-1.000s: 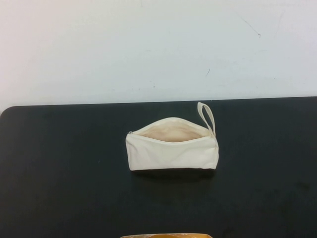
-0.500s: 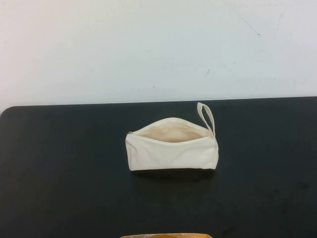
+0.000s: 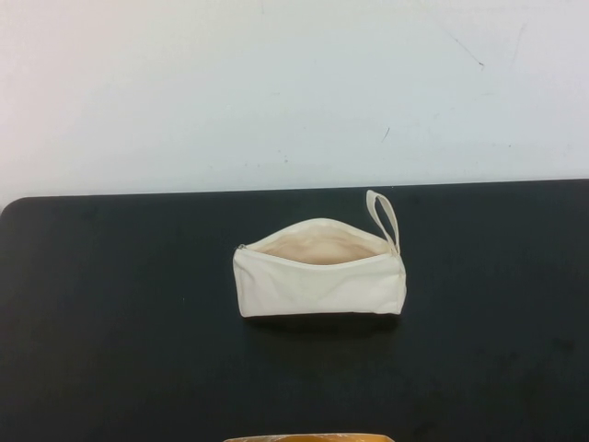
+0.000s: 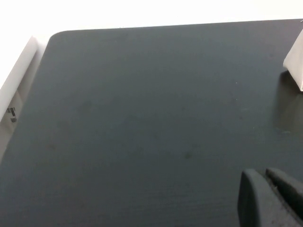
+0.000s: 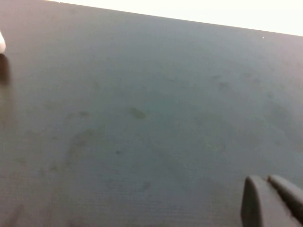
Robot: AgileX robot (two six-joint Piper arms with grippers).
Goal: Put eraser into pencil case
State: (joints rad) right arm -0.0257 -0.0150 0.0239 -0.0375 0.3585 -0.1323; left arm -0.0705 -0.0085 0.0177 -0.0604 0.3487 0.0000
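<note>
The cream-white pencil case (image 3: 319,279) lies in the middle of the black table (image 3: 120,313), unzipped, with its beige lining showing and its wrist loop (image 3: 383,216) at its right end. The eraser does not show in any view. Neither arm shows in the high view. My left gripper (image 4: 262,174) is shut and empty, low over bare table left of the case, whose corner (image 4: 296,61) shows at the edge of the left wrist view. My right gripper (image 5: 265,179) is shut and empty over bare table right of the case.
A white wall (image 3: 294,92) stands behind the table's far edge. A tan-yellow strip (image 3: 308,437) shows at the bottom edge of the high view. The table's left corners are rounded.
</note>
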